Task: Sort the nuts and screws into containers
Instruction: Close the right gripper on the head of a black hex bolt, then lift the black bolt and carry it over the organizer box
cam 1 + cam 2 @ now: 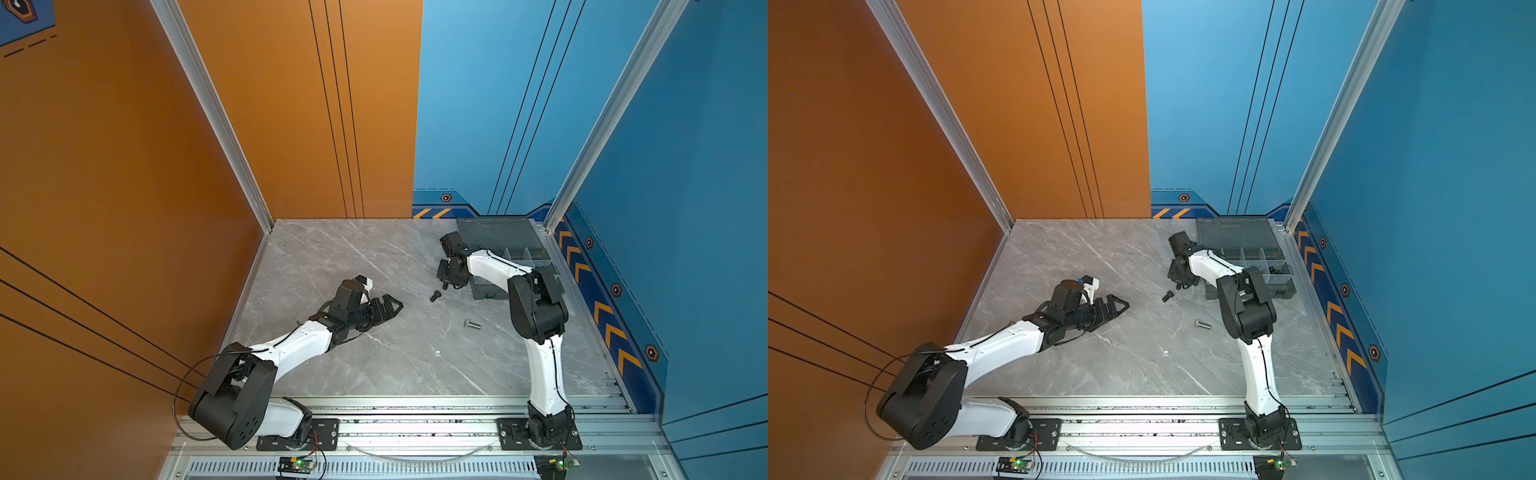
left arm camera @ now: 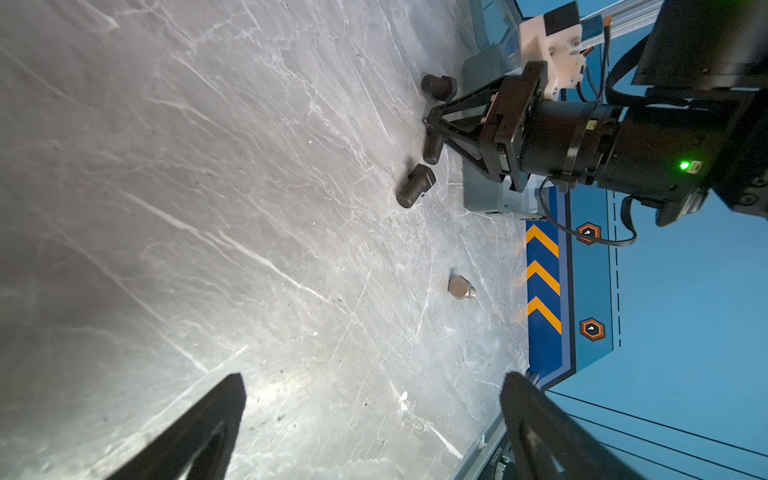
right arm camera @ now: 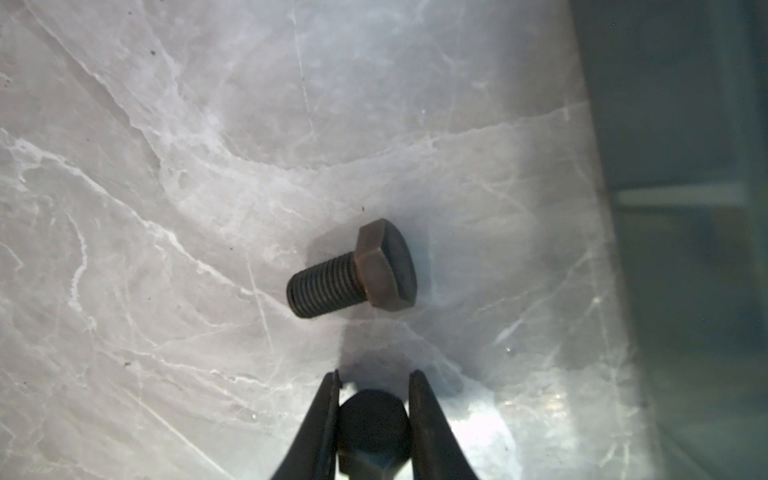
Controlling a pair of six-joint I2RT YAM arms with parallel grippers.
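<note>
— How is the right gripper [image 3: 375, 380] set?
— Its fingers are pressed onto a black hex bolt [image 3: 373, 419], which is pinched just beside the organizer box [image 1: 494, 235].
— And what is seen around it?
— A second black bolt [image 3: 353, 270] is laid flat near that box, and a silver bolt [image 1: 472, 324] farther from it. The left gripper [image 1: 392, 307] is spread wide, well apart from the box.
</note>
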